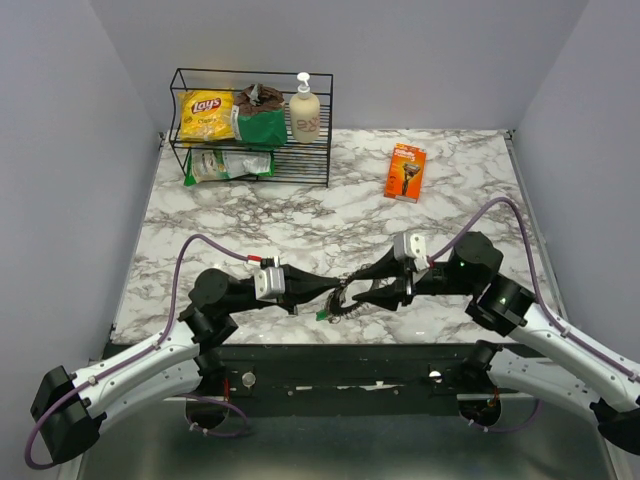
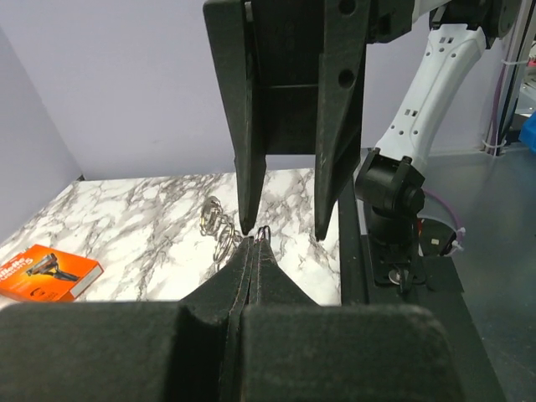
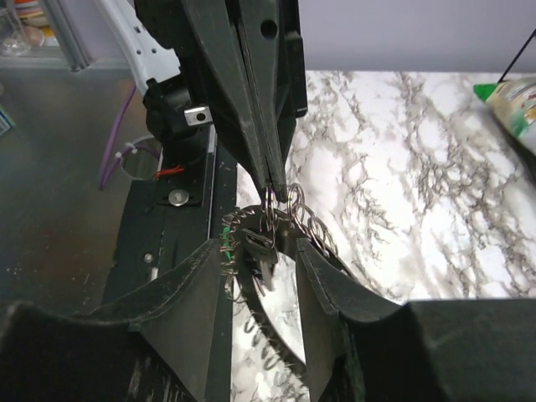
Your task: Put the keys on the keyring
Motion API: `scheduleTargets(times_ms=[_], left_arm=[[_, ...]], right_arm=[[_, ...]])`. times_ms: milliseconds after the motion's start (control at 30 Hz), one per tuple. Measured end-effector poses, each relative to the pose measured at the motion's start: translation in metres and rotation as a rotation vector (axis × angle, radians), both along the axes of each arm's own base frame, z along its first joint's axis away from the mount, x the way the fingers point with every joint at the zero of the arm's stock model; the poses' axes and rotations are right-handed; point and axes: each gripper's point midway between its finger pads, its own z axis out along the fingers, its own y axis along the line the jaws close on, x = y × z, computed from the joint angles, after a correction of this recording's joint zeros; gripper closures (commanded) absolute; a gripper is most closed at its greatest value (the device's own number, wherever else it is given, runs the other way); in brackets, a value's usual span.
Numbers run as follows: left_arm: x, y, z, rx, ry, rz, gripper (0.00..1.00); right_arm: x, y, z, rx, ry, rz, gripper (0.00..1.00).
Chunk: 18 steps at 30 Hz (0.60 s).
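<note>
My left end effector (image 2: 256, 243): pinching the keyring (image 3: 311, 224) above the counter's (image 1: 300, 215) near edge.
My right end effector (image 2: 285, 230): standing spread around dangling keys (image 3: 258, 249).
Handling: seeming light, floppy, slippery; I'm favouring bare wire.

Shiny, coiled metal keyring (image 3: 311, 224) between matt black plastic fingers (image 3: 180, 306) of the right gripper (image 3: 258, 251); glossy marble-patterned tabletop (image 3: 419, 193).

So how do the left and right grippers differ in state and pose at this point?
The left gripper is shut, its fingertips pinching the keyring. The right gripper is open, with one finger on either side of the ring. In the top view the left gripper points toward the right side of the picture and the right gripper points toward the left. Both are low and meet tip to tip at the ring, near the front edge of the table.
</note>
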Motion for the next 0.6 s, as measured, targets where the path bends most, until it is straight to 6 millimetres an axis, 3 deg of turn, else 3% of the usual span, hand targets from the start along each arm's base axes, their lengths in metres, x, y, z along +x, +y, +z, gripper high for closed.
scheduleTargets(times_ms=[133,600], left_arm=[[0.0003,-0.0002,-0.0005,0.002,0.001,0.000,1.00],[0.0010,-0.0012,-0.0023,0.006,0.006,0.000,1.00]], right_arm=[[-0.0008,-0.0022,0.0067,0.022,-0.020,-0.006,0.53],[0.0042,0.0043,-0.0001,0.014,-0.002,-0.005,0.68]])
